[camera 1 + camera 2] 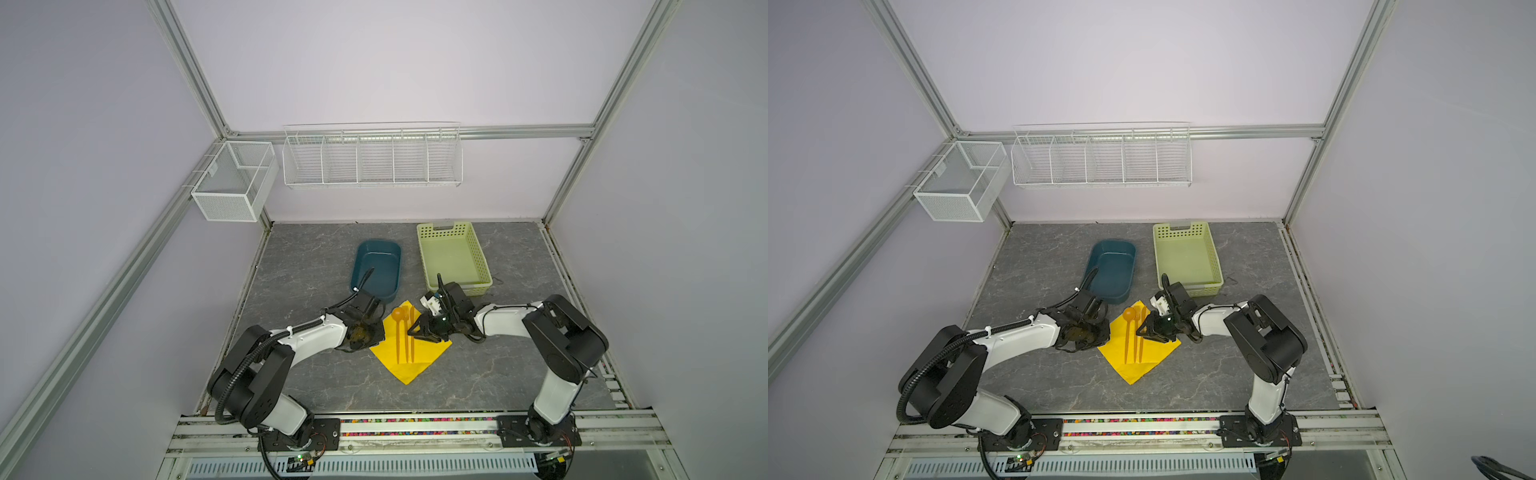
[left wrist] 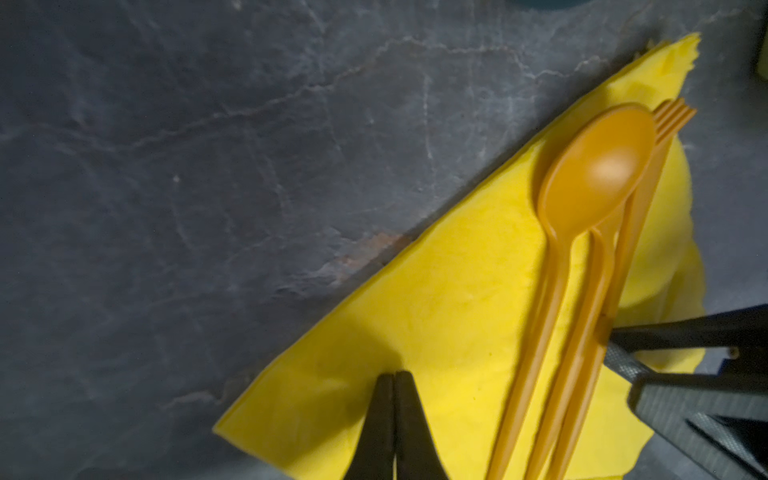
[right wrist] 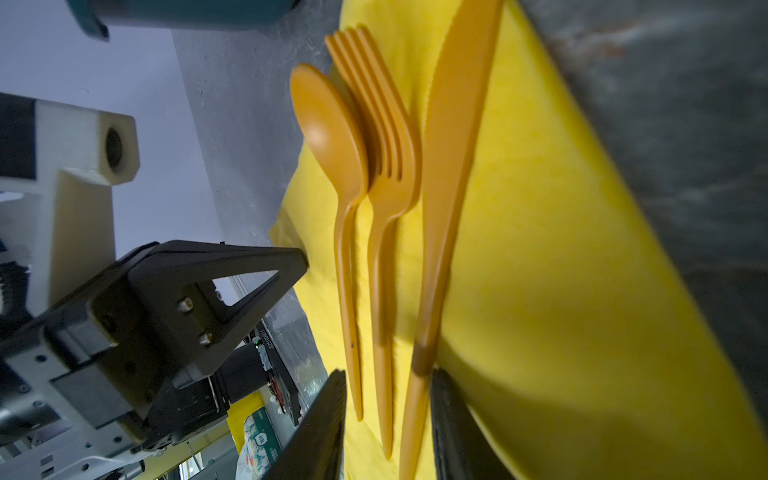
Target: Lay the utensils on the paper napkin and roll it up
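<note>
A thin bright yellow square paper napkin [image 1: 430, 353] lies as a diamond on the grey marbled worktop [image 1: 316, 374], about midway between its side edges and nearer the front edge than the back. Three slim orange-yellow plastic utensils rest on it side by side, heads toward the back edge: a round-bowled spoon [image 3: 343, 249], a fork [image 3: 376, 257] partly tucked against the spoon's bowl, and a knife [image 3: 440, 216]. The left gripper [image 2: 394, 376] has its black fingers pressed together, their tips down on the napkin just inside its left edge, beside the spoon's handle. The right gripper [image 3: 388, 374] comes in from the other side with its jaws apart. In its wrist view the handle ends run between them and one finger touches the knife; whether the other finger touches anything I cannot tell. Behind the napkin, toward the back edge, stand a dark blue oval plastic tub [image 1: 378, 242] and a pale green perforated basket [image 1: 478, 257].
</note>
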